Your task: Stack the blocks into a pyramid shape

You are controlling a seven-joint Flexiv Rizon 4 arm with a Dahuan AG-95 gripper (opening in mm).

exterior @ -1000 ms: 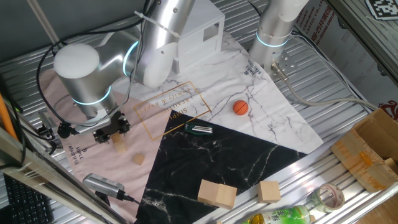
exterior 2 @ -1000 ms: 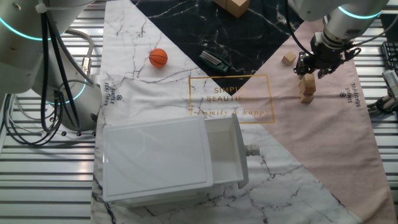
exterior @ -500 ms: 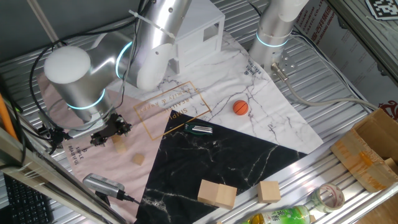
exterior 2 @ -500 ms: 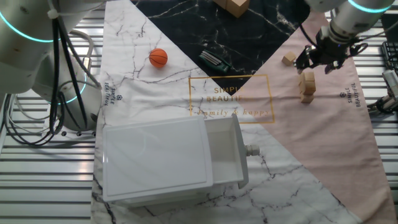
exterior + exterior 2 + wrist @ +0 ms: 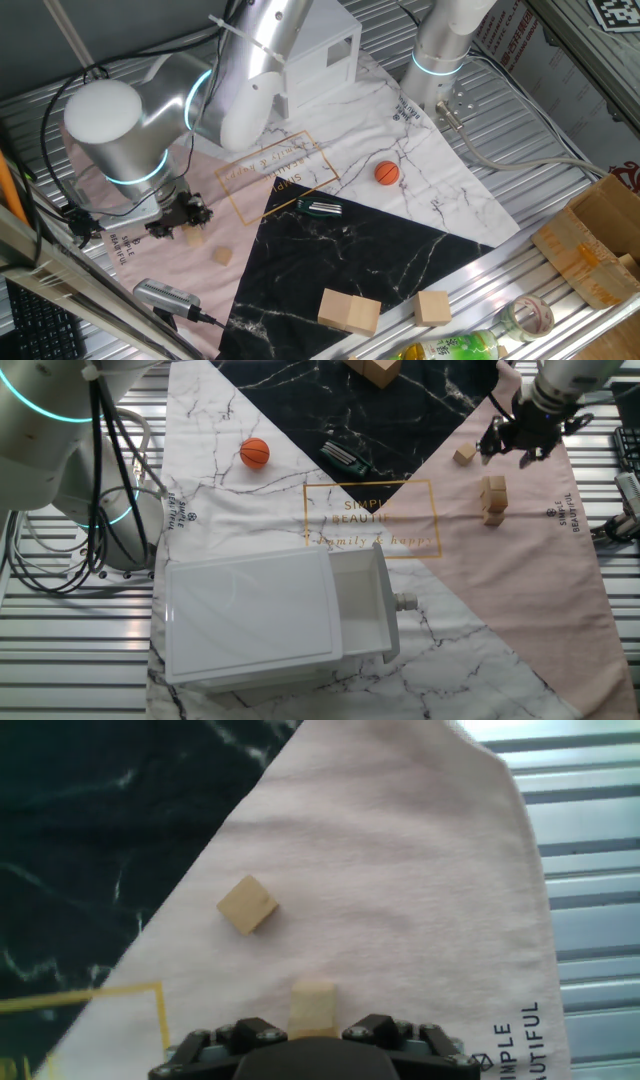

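Observation:
A small pile of light-tan cubes (image 5: pixel 492 498) stands on the pink cloth; it also shows in one fixed view (image 5: pixel 194 235) and at the bottom of the hand view (image 5: pixel 314 1004). I cannot tell how many cubes are in it. One loose cube (image 5: pixel 464 454) lies apart from the pile, beside the black cloth's edge, and shows in the hand view (image 5: pixel 247 905) and in one fixed view (image 5: pixel 222 256). My gripper (image 5: pixel 520 440) hangs above the cloth, off the pile, with its fingers spread and nothing between them. In one fixed view the gripper (image 5: pixel 176 216) sits just left of the pile.
Two much larger pale wooden blocks (image 5: pixel 349 311) (image 5: pixel 433 307) lie at the black cloth's near edge. An orange ball (image 5: pixel 387 172) and a dark tool (image 5: pixel 320 208) lie mid-table. A white drawer box (image 5: pixel 270 615) stands open. A grey pen-like device (image 5: pixel 165 295) lies near the pink cloth.
My gripper has come off the top of the pile and moved up and away toward the loose cube. The pile stays standing on the pink cloth.

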